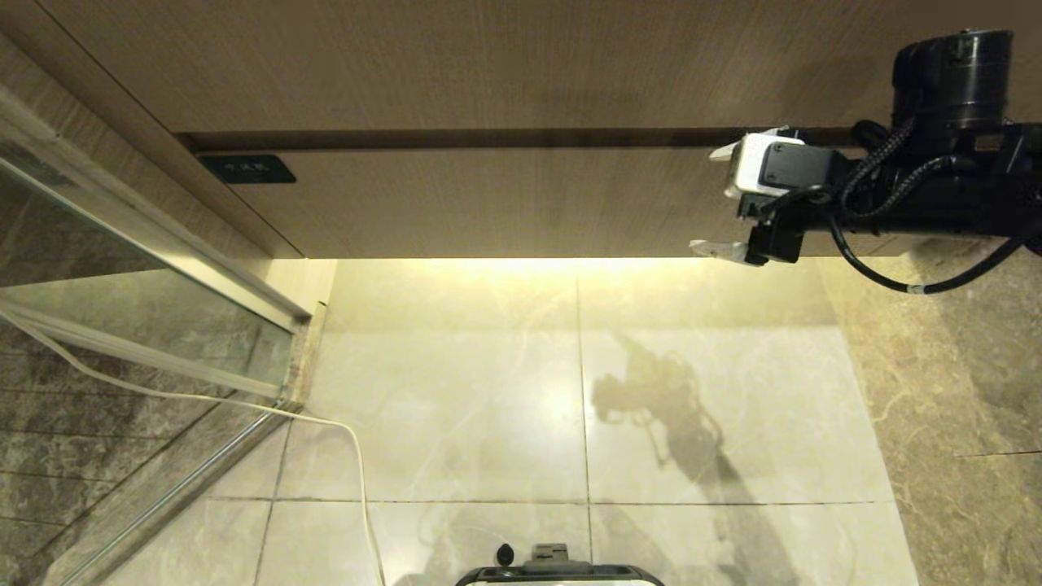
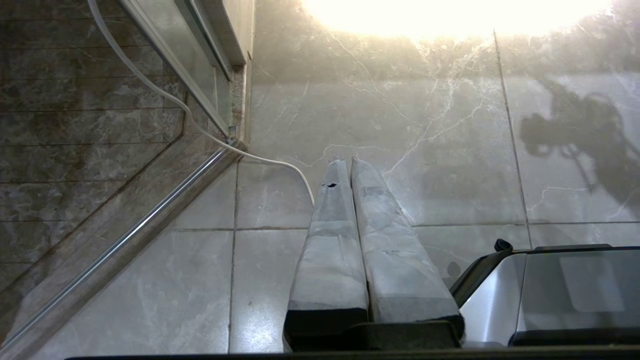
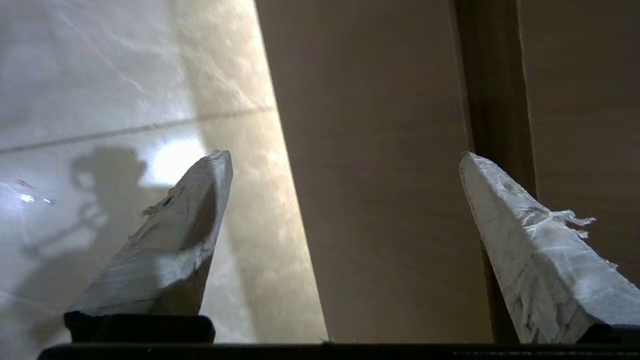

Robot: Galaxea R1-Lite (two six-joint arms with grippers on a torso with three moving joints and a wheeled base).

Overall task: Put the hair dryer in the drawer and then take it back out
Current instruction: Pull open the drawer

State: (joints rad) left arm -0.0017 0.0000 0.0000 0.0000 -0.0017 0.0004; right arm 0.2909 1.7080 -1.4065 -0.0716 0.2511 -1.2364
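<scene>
Drawer (image 1: 505,203) is shut, front flush under the taller wood panel (image 1: 488,65), dark gap line between the two. Small black label (image 1: 248,168) sits at the front's top left corner. Front is flat, light wood grain, no handle, lit from below by a warm strip glow on the floor (image 1: 570,382).

Right end effector (image 1: 720,199) is up at the right part of the drawer front, fingers wide apart and nothing between them. In the right wrist view one finger (image 3: 530,250) lines up near the gap above the drawer, the other (image 3: 170,240) is off the lower edge over the floor tiles. It straddles the front's height, probably because a handleless front has to be caught by its edges to pull it. Whether either finger touches the wood, cannot tell.

Left end effector (image 2: 350,165) is parked low, pointing at the floor, fingers pressed together, empty.

Hair dryer: not in any view. Could be inside the shut drawer, cannot confirm.

A thin white cord (image 1: 244,403) runs across the floor by the glass partition (image 1: 122,268); what it belongs to is unclear.
</scene>
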